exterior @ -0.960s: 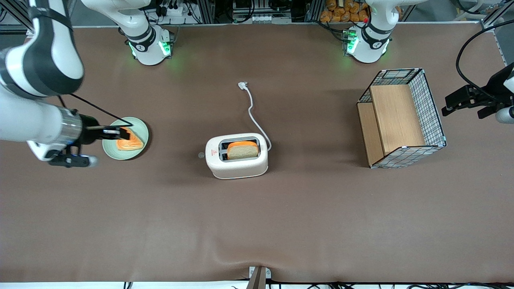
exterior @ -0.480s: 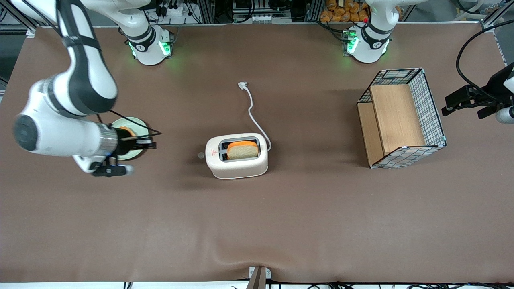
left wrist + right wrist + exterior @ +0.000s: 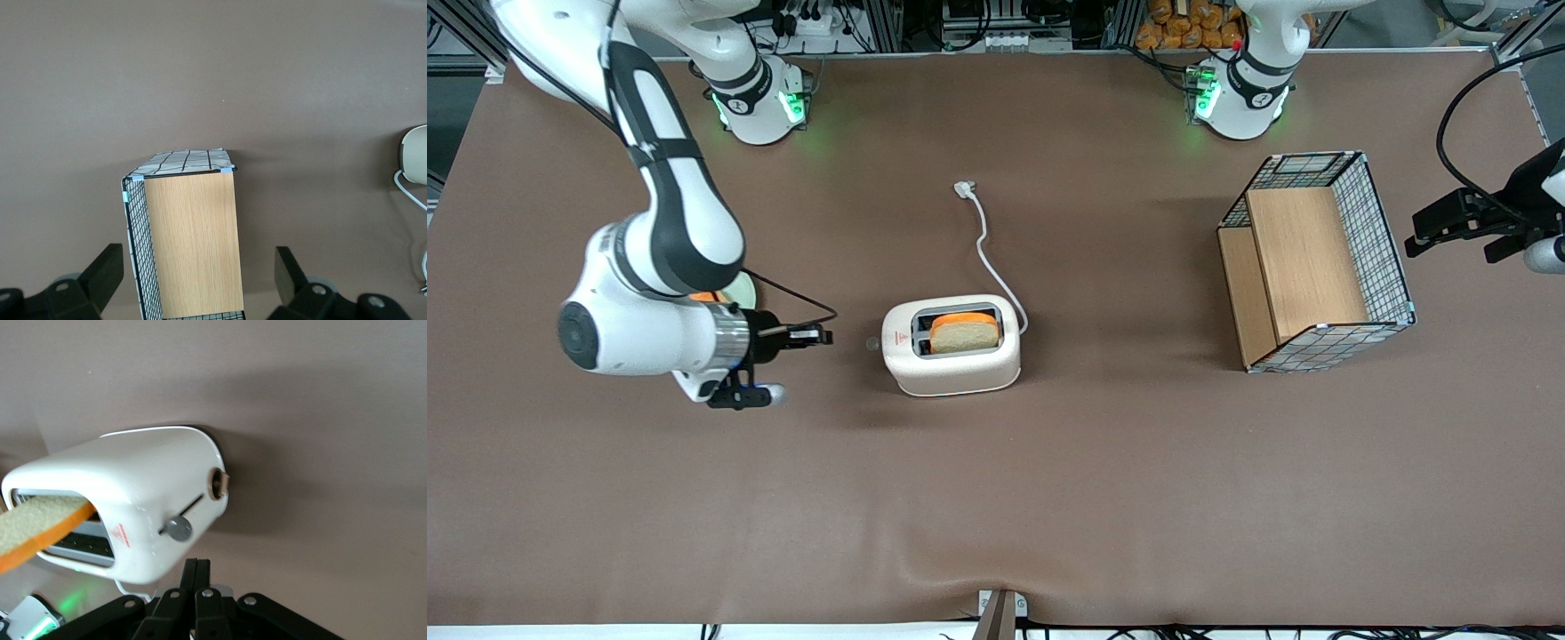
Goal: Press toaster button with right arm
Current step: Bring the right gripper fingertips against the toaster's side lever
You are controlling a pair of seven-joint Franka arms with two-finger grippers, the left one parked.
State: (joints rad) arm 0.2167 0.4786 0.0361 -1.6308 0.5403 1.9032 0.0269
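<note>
The white toaster [image 3: 951,345] stands mid-table with a slice of bread [image 3: 965,332] sticking out of one slot. Its small grey button [image 3: 872,343] juts from the short end wall that faces the working arm. The right arm [image 3: 658,267] reaches in low from its end of the table. Its gripper [image 3: 822,336] is shut and empty, higher than the button and a short gap from it. In the right wrist view the toaster [image 3: 133,513] fills the middle, the button [image 3: 178,528] sits at the end of a slot, and the shut gripper [image 3: 197,565] points at it.
A green plate [image 3: 740,286] with orange bread lies mostly hidden under the right arm. The toaster's white cord [image 3: 985,244] runs away from the front camera. A wire-and-wood basket [image 3: 1316,262] stands toward the parked arm's end and shows in the left wrist view [image 3: 190,247].
The right arm has swung from over the green plate toward the toaster. Its gripper now sits close to the button's end wall. The toaster and bread have not moved.
</note>
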